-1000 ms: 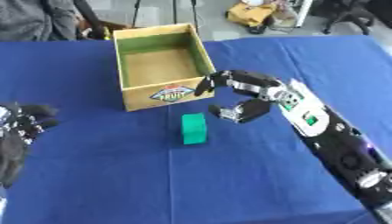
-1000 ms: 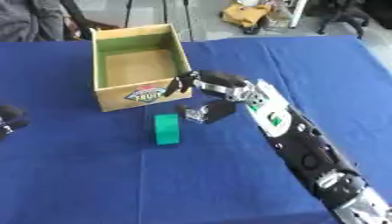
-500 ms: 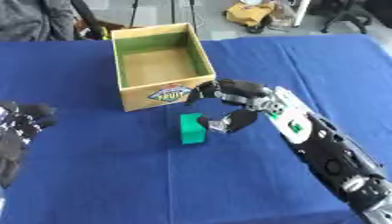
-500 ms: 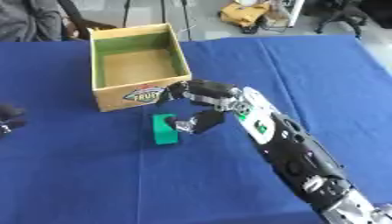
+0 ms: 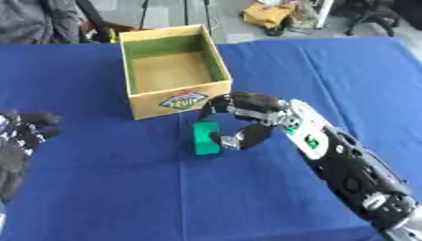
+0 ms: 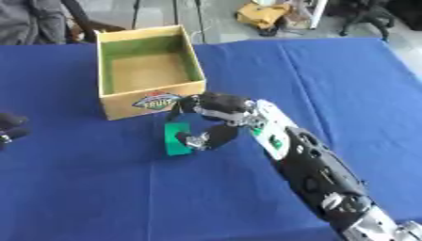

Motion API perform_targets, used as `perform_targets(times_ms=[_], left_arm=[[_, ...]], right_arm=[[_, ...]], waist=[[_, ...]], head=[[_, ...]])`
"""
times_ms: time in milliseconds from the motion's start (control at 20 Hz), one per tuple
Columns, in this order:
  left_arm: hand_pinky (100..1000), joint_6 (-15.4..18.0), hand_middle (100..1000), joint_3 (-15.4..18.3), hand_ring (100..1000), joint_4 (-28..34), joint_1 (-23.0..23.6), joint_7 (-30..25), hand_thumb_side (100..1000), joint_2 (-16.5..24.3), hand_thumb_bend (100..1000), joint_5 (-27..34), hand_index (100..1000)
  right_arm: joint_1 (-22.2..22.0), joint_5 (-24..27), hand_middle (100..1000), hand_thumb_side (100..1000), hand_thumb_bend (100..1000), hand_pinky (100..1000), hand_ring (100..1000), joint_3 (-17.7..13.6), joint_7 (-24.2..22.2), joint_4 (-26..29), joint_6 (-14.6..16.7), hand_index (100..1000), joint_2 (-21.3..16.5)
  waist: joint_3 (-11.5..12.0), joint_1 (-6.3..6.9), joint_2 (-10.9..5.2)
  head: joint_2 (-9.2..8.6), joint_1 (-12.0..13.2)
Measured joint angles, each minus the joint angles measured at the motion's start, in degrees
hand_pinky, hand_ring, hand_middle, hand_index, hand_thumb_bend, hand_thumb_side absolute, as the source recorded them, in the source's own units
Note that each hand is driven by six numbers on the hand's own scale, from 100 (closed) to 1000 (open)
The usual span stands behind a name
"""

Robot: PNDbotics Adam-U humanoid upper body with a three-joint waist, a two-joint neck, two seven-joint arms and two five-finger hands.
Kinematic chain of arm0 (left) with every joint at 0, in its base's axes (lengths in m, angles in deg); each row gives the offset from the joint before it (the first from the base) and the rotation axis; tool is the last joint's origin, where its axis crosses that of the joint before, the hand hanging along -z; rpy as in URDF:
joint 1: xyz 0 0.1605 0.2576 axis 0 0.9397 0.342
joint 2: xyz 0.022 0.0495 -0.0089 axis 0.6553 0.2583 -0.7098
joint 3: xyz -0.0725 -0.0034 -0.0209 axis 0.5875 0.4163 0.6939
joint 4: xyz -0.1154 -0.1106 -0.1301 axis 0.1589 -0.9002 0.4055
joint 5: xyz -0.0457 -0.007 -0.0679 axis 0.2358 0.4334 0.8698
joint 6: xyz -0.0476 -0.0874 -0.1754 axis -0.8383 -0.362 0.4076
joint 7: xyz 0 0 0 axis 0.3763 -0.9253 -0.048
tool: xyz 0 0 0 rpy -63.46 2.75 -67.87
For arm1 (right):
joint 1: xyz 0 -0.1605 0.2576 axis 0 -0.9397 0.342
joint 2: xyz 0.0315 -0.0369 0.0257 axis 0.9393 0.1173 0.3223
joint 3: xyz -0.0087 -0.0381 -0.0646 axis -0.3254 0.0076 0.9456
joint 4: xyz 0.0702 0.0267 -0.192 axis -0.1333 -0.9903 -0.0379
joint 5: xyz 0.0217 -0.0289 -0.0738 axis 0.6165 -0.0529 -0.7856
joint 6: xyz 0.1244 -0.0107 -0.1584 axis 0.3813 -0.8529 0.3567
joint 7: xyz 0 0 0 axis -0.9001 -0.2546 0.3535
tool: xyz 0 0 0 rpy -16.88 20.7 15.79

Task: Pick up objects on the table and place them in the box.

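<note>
A small green block [image 5: 204, 138] lies on the blue tablecloth just in front of the open wooden box [image 5: 171, 69], which is green inside with a label on its front wall. My right hand [image 5: 247, 116] has reached in from the lower right and brackets the block: curved fingers arch over its far top edge and the thumb [image 5: 233, 140] touches its right side. The block still rests on the cloth. My left hand [image 5: 20, 136] lies idle at the left edge, fingers relaxed.
The blue table [image 5: 329, 66] stretches wide to the right and front. Beyond its far edge are a person's sleeve [image 5: 41, 21], a stand and a yellow bag [image 5: 268, 14] on the floor.
My right hand has moved left and down from beside the box's front corner until its fingers and thumb came round the green block. The block and left hand have stayed put.
</note>
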Motion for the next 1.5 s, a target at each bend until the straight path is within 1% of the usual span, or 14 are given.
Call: perform_targets(times_ms=[300,350,500,600,1000,1500], left_arm=[[827,0.0,587,0.0,810,0.0,0.0,0.0,1000,-0.09,386,0.0,667],[827,0.0,587,0.0,809,0.0,0.0,0.0,1000,-0.09,386,0.0,667],[826,0.0,587,0.0,810,0.0,0.0,0.0,1000,-0.09,385,0.0,667],[826,0.0,587,0.0,810,0.0,0.0,-0.01,1000,-0.09,386,0.0,667],[826,0.0,586,0.0,810,0.0,0.0,-0.01,1000,-0.1,386,0.0,667],[826,0.0,586,0.0,810,0.0,0.0,-0.01,1000,-0.1,386,0.0,667]], right_arm=[[-0.01,-0.7,795,866,114,763,875,0.0,0.24,-0.87,0.23,884,0.37],[-0.01,-0.81,805,870,128,763,877,0.01,0.24,-1.01,0.23,896,0.47],[-0.02,-1.09,805,901,231,754,871,0.04,0.12,-1.06,0.35,907,0.48],[-0.02,-1.57,806,916,268,751,867,0.11,0.02,-1.02,0.47,909,0.48],[-0.02,-3.63,812,909,255,749,867,0.36,0.81,-0.67,0.73,915,0.48],[0.01,-5.18,819,862,230,747,866,0.34,1.79,-0.68,0.44,921,0.49]], waist=[[0.02,0.01,0.07],[0.02,0.01,0.08],[0.03,0.01,0.08],[0.03,0.01,0.09],[0.03,0.02,0.09],[0.05,0.13,0.09]], head=[[0.01,-0.12],[0.01,-0.14],[0.02,-0.19],[0.02,-0.21],[0.02,-0.22],[0.02,-0.25]])
